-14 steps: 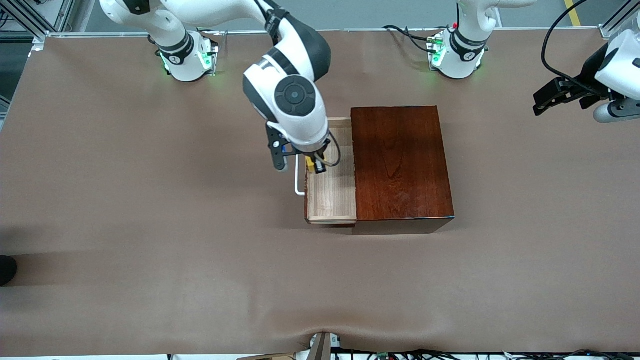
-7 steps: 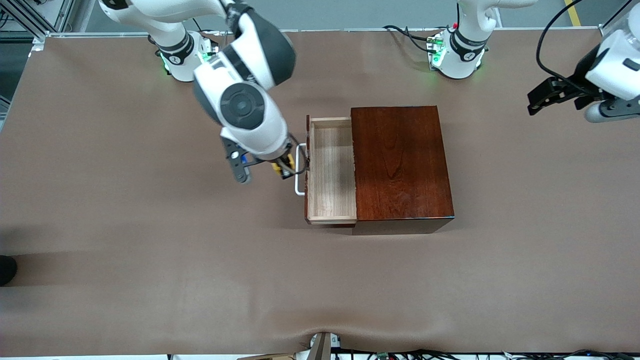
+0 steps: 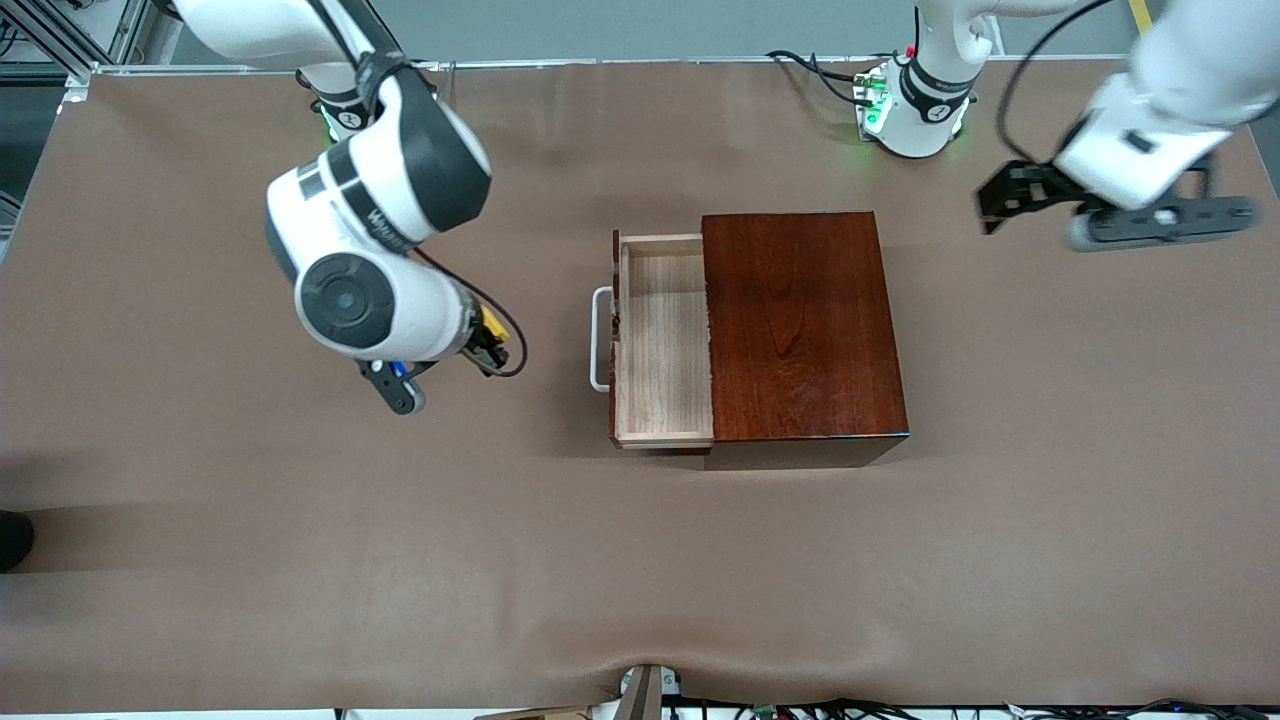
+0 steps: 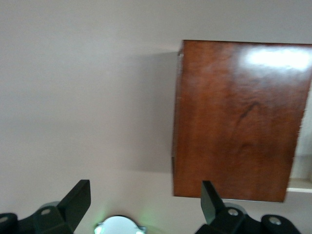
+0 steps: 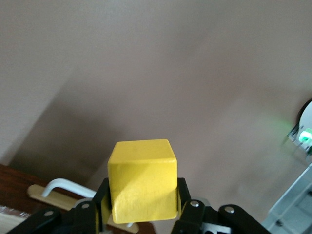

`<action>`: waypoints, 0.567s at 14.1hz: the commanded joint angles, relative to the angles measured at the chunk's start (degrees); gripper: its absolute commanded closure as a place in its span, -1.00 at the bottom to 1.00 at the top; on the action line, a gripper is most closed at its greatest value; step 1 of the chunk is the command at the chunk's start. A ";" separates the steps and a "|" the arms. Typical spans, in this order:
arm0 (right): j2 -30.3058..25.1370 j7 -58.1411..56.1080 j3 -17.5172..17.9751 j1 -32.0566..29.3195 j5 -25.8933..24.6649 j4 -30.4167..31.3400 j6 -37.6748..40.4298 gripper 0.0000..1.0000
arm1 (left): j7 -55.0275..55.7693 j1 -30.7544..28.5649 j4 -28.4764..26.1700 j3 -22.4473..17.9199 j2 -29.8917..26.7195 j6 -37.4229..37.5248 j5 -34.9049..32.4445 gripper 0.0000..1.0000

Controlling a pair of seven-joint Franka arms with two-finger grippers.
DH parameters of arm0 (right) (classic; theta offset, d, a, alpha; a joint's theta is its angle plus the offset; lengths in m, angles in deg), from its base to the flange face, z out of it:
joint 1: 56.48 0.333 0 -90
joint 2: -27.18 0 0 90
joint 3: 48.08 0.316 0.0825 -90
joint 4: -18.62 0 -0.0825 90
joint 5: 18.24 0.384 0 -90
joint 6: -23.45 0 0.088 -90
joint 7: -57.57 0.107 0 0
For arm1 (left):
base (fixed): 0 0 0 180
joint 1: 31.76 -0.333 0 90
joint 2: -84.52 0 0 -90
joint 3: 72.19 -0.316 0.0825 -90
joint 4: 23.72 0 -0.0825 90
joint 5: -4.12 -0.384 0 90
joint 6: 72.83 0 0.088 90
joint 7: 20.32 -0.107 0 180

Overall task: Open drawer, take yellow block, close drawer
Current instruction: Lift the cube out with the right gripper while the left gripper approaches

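Observation:
The yellow block is clamped between the fingers of my right gripper, which is shut on it. In the front view that right gripper hangs over bare table, clear of the drawer's white handle, toward the right arm's end, with the yellow block showing as a small bright spot. The drawer stands pulled out of the dark wooden box, and its pale tray holds nothing. My left gripper is open in the air over the table beside the box, toward the left arm's end. The left wrist view shows its fingers spread wide with nothing between them.
The brown mat covers the whole table. Both arm bases stand along the table edge farthest from the front camera. The wooden box fills much of the left wrist view.
My right gripper lifted the yellow block out of the drawer and carried it past the handle toward the right arm's end. The left arm swung closer to the box.

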 commanded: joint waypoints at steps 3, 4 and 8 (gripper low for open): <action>-4.85 -11.70 0.57 -5.04 0.47 5.86 1.50 1.00 | 21.99 8.58 7.57 5.50 9.49 -1.70 -0.71 -1.00; -5.64 -16.43 0.57 -6.53 0.12 7.09 1.42 1.00 | 26.83 11.49 8.71 5.50 11.34 -3.29 -0.80 -1.00; -8.99 -28.49 0.40 -11.11 -0.23 12.37 0.81 1.00 | 38.97 19.58 10.30 5.06 17.58 -11.54 -0.89 -1.00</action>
